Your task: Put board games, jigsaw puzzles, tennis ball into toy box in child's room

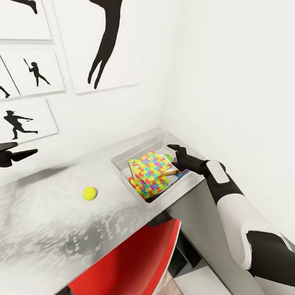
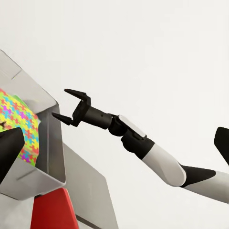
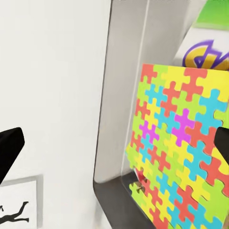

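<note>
The light-grey toy box [image 1: 122,165] sits at the table's [image 1: 36,225] far corner against the wall. Two jigsaw puzzles [image 1: 150,166] lie tilted inside it, also seen up close [image 3: 176,138]. Under them, part of a board game [image 3: 206,55] shows white and green. The tennis ball [image 1: 89,193] rests on the table, apart from the box. My right gripper [image 1: 173,155] hovers open and empty over the box's far side, as the left wrist view confirms [image 2: 61,103]. My left gripper [image 1: 24,149] hangs open and empty above the table, left of the ball. The bed is out of view.
A red chair [image 1: 134,268] is pushed under the table's front edge below the box. The lower dark-grey desk section [image 1: 202,222] runs under my right arm. White walls with framed silhouette pictures [image 1: 108,28] close off the back and right.
</note>
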Robot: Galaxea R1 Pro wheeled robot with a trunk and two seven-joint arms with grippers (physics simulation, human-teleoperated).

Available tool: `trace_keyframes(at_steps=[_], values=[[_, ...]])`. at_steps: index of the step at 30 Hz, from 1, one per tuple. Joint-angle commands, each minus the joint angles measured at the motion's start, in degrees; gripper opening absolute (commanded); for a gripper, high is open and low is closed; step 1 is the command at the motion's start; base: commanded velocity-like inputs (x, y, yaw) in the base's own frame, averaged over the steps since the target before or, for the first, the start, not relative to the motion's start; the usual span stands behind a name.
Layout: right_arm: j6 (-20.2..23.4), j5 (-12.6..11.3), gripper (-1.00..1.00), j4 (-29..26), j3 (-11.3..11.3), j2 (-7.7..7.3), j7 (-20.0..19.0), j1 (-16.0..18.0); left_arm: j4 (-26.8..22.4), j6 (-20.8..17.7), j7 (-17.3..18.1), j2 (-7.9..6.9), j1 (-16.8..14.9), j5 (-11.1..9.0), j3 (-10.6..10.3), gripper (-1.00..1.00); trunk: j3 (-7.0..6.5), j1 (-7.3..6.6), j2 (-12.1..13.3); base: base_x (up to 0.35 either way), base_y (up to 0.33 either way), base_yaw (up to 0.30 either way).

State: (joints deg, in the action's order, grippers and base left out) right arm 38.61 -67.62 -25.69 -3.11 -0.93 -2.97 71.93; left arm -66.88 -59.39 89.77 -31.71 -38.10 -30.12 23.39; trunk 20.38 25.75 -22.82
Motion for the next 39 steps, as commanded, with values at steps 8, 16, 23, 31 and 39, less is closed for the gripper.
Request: trace_keyframes(at_steps=[8,16,23,31,39], values=[[0.15,0.12,1.00,-0.87,-0.32,-0.07,-0.38,0.05,-0.01,-0.61,0.23,-0.01,-0.04,0.12,-0.01,1.00,0.10,0.03,-0.10,-0.020,0.023,0.000],[0.16,0.12,1.00,-1.06,-0.37,-0.05,-0.45,0.05,-0.01,-0.61,0.23,-0.01,-0.04,0.08,0.01,1.00,0.10,0.03,-0.10,-0.019,0.022,0.000],[0.15,0.12,1.00,-3.36,-0.40,-0.11,-0.40,0.05,-0.01,-0.61,0.23,-0.01,-0.04,0.14,0.61,1.00,0.10,0.03,-0.10,-0.002,0.107,0.000],[0.15,0.12,1.00,-4.54,-0.44,-0.08,-0.38,0.05,-0.01,-0.61,0.23,-0.01,-0.04,0.13,0.76,1.00,0.10,0.03,-0.10,0.000,0.045,0.000],[0.08,0.12,1.00,-4.70,-0.49,-0.02,-0.37,0.05,-0.01,-0.61,0.23,-0.56,-0.04,-0.04,0.83,1.00,0.10,0.03,-0.10,0.000,0.005,0.000]])
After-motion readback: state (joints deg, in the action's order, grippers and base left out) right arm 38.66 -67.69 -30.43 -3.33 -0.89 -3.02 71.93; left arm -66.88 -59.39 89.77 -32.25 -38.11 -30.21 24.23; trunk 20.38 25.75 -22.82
